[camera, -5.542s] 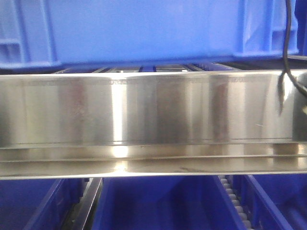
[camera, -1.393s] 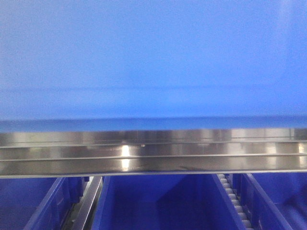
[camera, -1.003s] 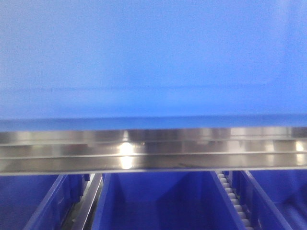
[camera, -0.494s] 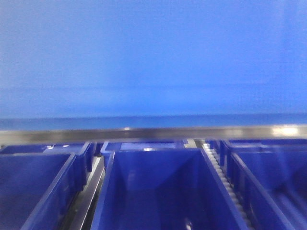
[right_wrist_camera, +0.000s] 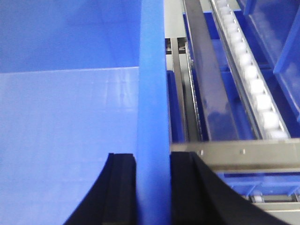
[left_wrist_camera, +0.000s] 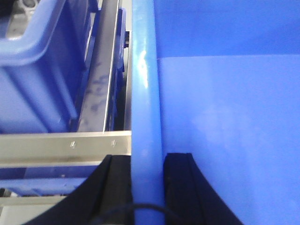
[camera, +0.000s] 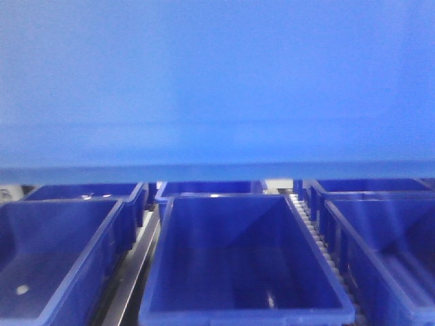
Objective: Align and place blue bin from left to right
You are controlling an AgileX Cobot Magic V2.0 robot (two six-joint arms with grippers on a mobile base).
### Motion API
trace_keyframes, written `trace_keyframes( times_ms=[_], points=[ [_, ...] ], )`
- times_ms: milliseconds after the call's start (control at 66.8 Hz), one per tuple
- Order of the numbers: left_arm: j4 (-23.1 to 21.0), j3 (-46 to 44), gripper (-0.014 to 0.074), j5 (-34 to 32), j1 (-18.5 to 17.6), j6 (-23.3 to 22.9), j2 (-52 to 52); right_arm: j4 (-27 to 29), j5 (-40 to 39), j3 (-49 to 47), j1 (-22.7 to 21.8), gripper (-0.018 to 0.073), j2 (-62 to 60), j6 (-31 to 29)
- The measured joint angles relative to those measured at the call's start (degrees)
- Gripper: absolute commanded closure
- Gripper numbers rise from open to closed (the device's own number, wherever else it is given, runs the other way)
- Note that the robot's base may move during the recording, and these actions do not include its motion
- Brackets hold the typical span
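The blue bin (camera: 217,88) is held up close in front of the front camera and fills the upper half of that view with its flat side. In the left wrist view my left gripper (left_wrist_camera: 146,157) is shut on the bin's left wall rim (left_wrist_camera: 145,93), one black finger (left_wrist_camera: 115,187) outside and one inside. My right gripper (right_wrist_camera: 153,157) is likewise shut on the bin's right wall rim (right_wrist_camera: 153,70), with its fingers on either side of the wall. The front view shows neither gripper.
Below the bin stand smooth tapered blue tubs: one in the middle (camera: 245,265), one left (camera: 54,251), one right (camera: 387,244). A roller track (camera: 316,238) and a metal rail (camera: 132,265) run between them. Steel shelf beams (left_wrist_camera: 61,145) (right_wrist_camera: 243,152) cross under the bin's sides.
The shiny steel beam under the bin has shrunk and gone from the front view. The tubs below now show up to their far rims. The bin still covers the upper half.
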Motion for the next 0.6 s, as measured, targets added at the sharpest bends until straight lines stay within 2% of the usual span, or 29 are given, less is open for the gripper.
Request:
trace_keyframes(
  times_ms=[599],
  points=[
    [0.0, 0.0, 0.0707, 0.0, 0.0, 0.0, -0.1, 0.0, -0.1, 0.0, 0.0, 0.0629, 0.0, 0.0]
  ],
)
